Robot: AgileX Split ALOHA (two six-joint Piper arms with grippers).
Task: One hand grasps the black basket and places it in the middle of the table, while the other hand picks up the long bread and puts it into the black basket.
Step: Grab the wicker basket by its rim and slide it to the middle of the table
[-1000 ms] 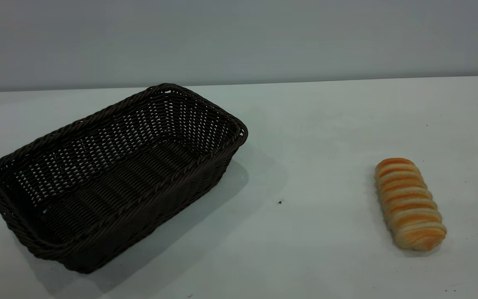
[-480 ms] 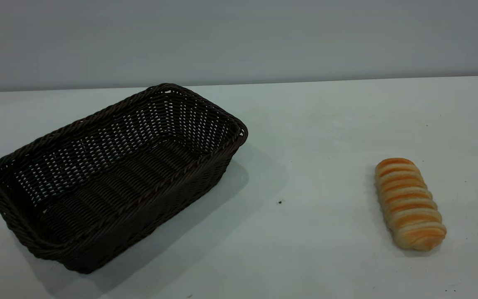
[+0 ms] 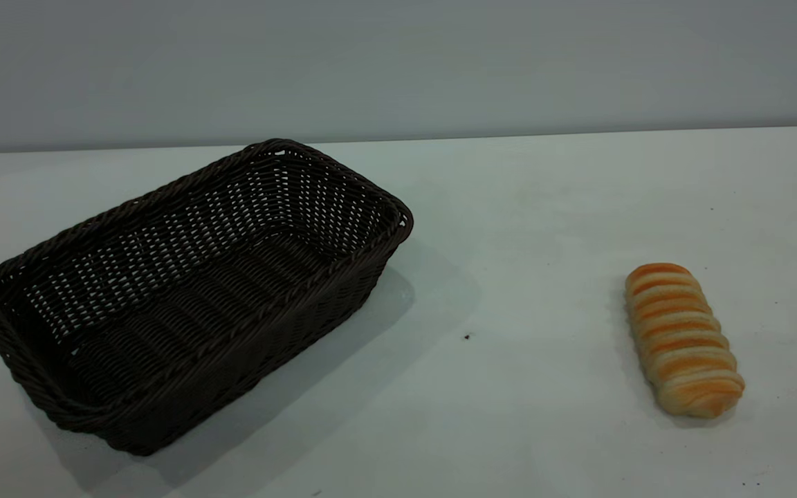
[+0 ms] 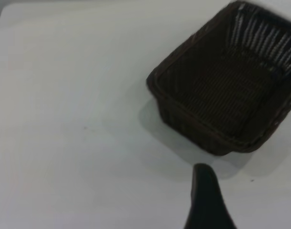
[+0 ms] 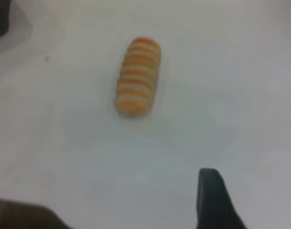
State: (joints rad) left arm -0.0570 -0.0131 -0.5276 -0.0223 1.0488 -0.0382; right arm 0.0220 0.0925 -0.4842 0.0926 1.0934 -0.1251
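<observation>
Wicker basket [image 3: 184,290] sits empty at the table's [image 3: 523,207] left side, bread [image 3: 682,339] well apart at the right, both untouched, so every step is left; the left wrist view shows one finger only, the right one also barely the edge of a second, so I cannot tell either gripper's jaws.

Exterior view: soft even light, moderately bright, no glare on bench [image 3: 544,207]. Black basket [image 3: 184,290] casts broad soft shadow toward front right; light comes from upper left rear. Long bread [image 3: 682,339] has only thin faint shadow at its base. Exterior view sharp. Both wrist views blurred, basket weave smeared, bread ridges soft. Dark finger [image 4: 207,202] at frame edge out of focus; same for finger [image 5: 214,200].
</observation>
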